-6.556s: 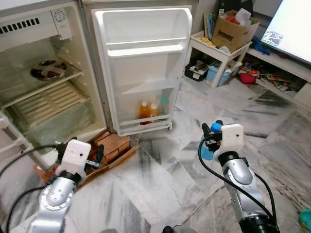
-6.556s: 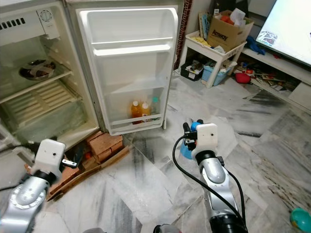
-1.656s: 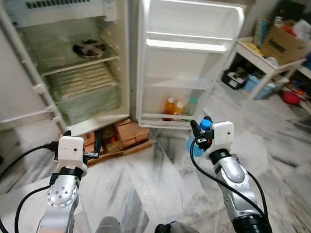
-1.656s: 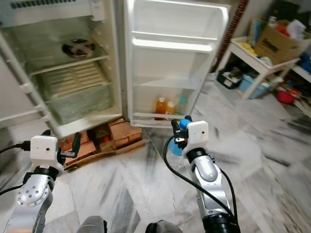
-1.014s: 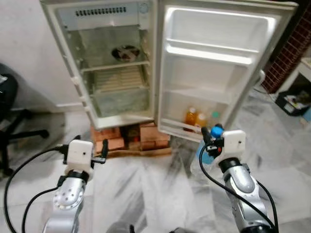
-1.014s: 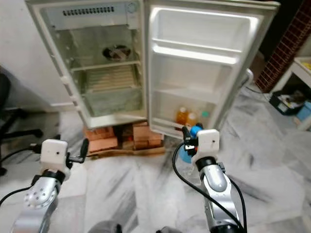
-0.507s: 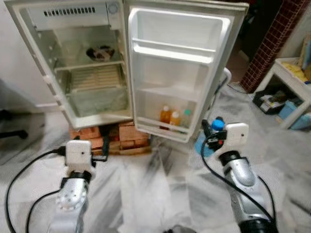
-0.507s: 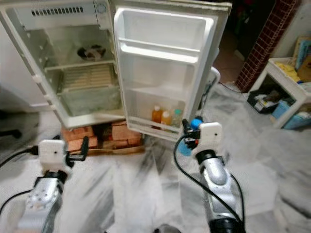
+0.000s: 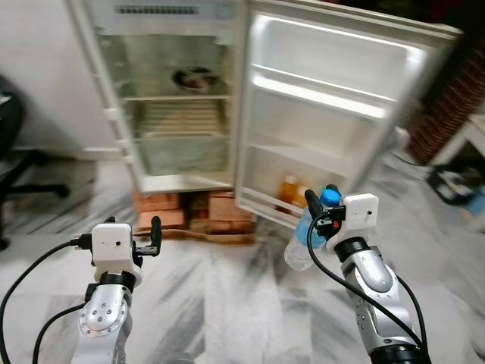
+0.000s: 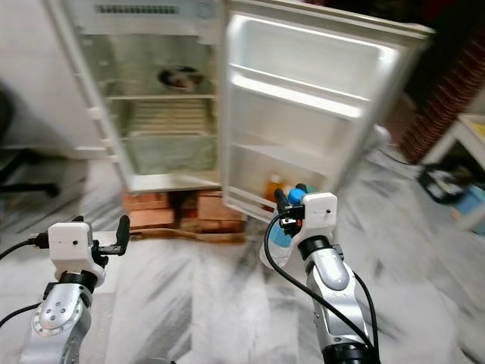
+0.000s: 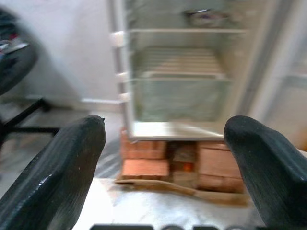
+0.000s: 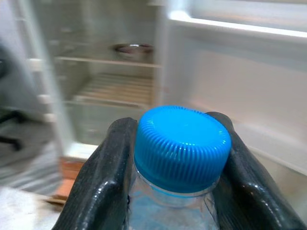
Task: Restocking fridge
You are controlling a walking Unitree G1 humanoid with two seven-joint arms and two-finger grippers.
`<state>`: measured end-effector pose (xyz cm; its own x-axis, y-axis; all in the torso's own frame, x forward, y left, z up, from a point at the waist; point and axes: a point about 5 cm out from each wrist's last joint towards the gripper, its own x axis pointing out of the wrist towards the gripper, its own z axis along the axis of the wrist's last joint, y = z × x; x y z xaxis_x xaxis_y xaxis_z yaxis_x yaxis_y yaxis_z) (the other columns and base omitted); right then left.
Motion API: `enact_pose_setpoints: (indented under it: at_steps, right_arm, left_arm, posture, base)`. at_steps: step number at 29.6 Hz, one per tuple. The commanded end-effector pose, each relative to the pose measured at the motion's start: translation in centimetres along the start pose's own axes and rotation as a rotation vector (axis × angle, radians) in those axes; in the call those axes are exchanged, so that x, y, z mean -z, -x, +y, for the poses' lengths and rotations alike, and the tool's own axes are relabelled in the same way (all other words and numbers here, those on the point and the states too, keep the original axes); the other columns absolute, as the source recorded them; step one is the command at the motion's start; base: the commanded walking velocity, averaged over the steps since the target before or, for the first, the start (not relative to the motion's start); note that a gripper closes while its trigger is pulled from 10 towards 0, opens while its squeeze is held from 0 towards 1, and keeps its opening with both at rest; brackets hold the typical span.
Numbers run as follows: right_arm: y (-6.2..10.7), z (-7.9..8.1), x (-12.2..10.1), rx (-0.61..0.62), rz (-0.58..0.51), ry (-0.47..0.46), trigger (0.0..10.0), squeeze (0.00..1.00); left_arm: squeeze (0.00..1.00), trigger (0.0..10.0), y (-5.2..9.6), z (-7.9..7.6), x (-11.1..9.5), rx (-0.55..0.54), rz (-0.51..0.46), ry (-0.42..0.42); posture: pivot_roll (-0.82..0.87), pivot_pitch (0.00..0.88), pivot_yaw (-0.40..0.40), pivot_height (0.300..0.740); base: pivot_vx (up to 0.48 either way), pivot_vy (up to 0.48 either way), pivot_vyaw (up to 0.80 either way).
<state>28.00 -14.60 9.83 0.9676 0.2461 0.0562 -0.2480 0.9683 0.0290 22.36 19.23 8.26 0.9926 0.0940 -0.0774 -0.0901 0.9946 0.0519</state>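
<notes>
Marble floor (image 9: 227, 296) is spreading out w/ the fridge (image 9: 163, 91) standing open at 12 o'clock, its door (image 9: 341, 114) swung wide toward 1. Drink bottles (image 9: 294, 191) are sitting in the bottom door shelf. Right gripper (image 9: 317, 214) is clamping a blue-capped water bottle (image 9: 303, 236) by the neck, at approx 3 o'clock, short of the door. Left gripper (image 9: 154, 236) is hanging at 9, fingers spread, holding nothing.

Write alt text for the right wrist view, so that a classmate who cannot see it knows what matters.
The right gripper clamps the neck of a clear water bottle just under its blue cap, one black finger on each side. Behind it, blurred, stands an open fridge with a dark dish on its upper shelf and its white door swung open.
</notes>
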Motion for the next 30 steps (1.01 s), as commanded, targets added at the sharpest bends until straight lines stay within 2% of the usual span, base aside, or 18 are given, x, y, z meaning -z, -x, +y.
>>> enact_pose_setpoints:
  at_steps: [1,10,21,30]
  right_arm:
    - [0.14,-0.57,-0.77,0.008,-0.031,0.011,10.0,0.0]
    - [-0.01,-0.63,-0.74,-0.001,-0.027,0.024,10.0,0.0]
    - [-0.02,-0.94,-0.76,0.012,-0.023,0.043,10.0,0.0]
    - [-0.13,-0.93,-0.72,0.016,-0.021,0.054,10.0,0.0]
  left_arm:
    - [0.0,10.0,-0.08,-0.19,-0.41,0.007,-0.016,0.006]
    - [0.0,10.0,-0.03,-0.24,-0.37,0.018,-0.009,-0.001]
    - [0.0,10.0,0.0,-0.84,0.1,0.047,0.021,-0.004]
    - [0.0,10.0,0.46,-1.11,0.06,0.083,0.012,0.006]
  posture:
    - [0.07,0.085,-0.074,0.74]
    - [0.08,0.091,-0.076,0.74]
    - [0.07,0.094,-0.079,0.74]
    - [0.08,0.092,-0.08,0.74]
  base:
    - [0.375,0.296,0.0]
    - [0.377,0.298,0.0]
    - [0.451,0.0,0.0]
    - [0.0,0.0,0.0]
